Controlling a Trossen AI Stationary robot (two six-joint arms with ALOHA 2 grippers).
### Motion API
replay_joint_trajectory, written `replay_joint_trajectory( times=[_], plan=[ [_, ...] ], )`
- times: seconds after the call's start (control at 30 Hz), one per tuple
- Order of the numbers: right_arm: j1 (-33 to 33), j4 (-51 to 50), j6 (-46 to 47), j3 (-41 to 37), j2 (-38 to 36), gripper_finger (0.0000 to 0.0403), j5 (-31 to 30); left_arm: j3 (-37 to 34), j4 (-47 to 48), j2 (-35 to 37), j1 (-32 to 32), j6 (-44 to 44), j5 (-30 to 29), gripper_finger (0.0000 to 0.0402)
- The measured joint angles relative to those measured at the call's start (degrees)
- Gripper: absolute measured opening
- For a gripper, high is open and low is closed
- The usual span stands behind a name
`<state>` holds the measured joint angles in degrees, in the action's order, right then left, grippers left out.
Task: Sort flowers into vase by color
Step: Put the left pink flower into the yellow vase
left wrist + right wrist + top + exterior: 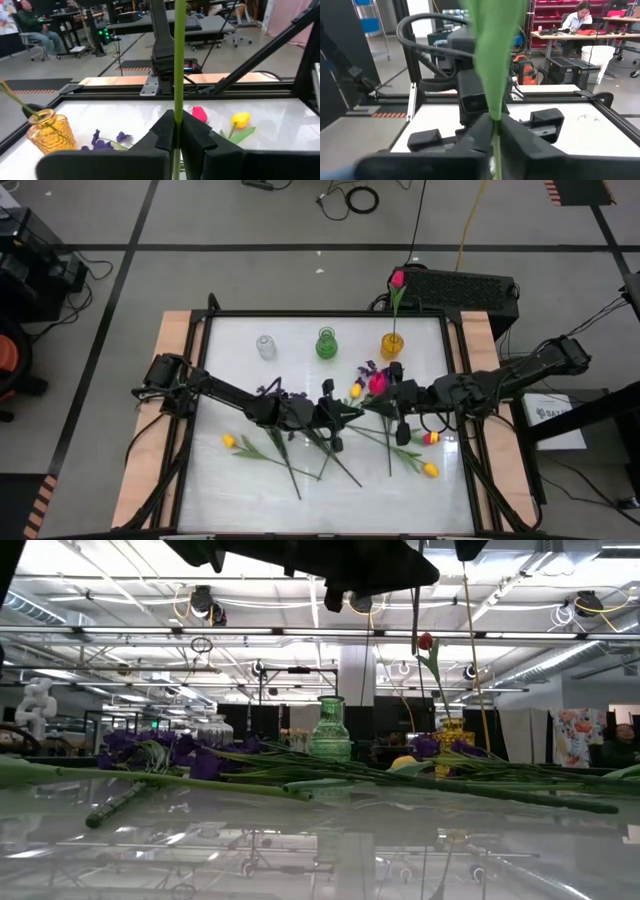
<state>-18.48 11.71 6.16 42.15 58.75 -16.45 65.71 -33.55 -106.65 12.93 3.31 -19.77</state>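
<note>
Well, both arms meet over the middle of the table (190, 480), each clamped on greenery. The left gripper (176, 131) has its fingers clenched on a thin green stem (178, 60) that runs straight up between them. The right gripper (495, 125) is pinched shut on a thin green stem, just below a broad leaf (495, 55). From above I can't quite tell whether these belong to one flower or two.

Along the far edge stand a clear vase (265, 346), a green vase (326, 344) and an amber vase (392, 345). The amber one already holds a pink-red tulip (398, 278). The other flowers lie scattered across the middle of the table:
- Yellow tulips (229, 441) lie toward the near-left and the near-right.
- A pink bud (378, 382) lies just under the arms.
- Purple blossoms (270, 390) lie left of centre.

These flowers look very light, with springy wire-like stems and floppy leaves. I'd guess a leaf will fold or slip under a pinch. The bare stem, midway along, seems the better hold, because the head would then droop less while the end is steered into a narrow vase neck.
</note>
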Motion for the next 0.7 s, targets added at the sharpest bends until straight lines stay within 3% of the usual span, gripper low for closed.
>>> replay_joint_trajectory(
  times=[0.17,0.37,0.53,0.7],
  plan=[
    [0.00,-4.08,-0.38,0.00,-3.67,0.0012,-4.24,0.00,1.67,0.23,0.24,-1.54,-0.29,0.0054],
    [1.53,-11.74,-4.36,0.00,-11.50,0.0004,-12.24,0.00,11.44,5.09,0.46,-4.65,-4.26,0.0140],
    [7.10,-19.63,-8.22,0.00,-18.20,0.0002,-22.82,0.02,20.39,9.95,1.17,-6.03,-9.66,0.0186],
    [15.21,-20.75,-8.37,0.00,-23.81,0.0001,-22.51,0.05,22.85,12.16,1.59,-5.94,-9.66,0.0191]
  ],
)
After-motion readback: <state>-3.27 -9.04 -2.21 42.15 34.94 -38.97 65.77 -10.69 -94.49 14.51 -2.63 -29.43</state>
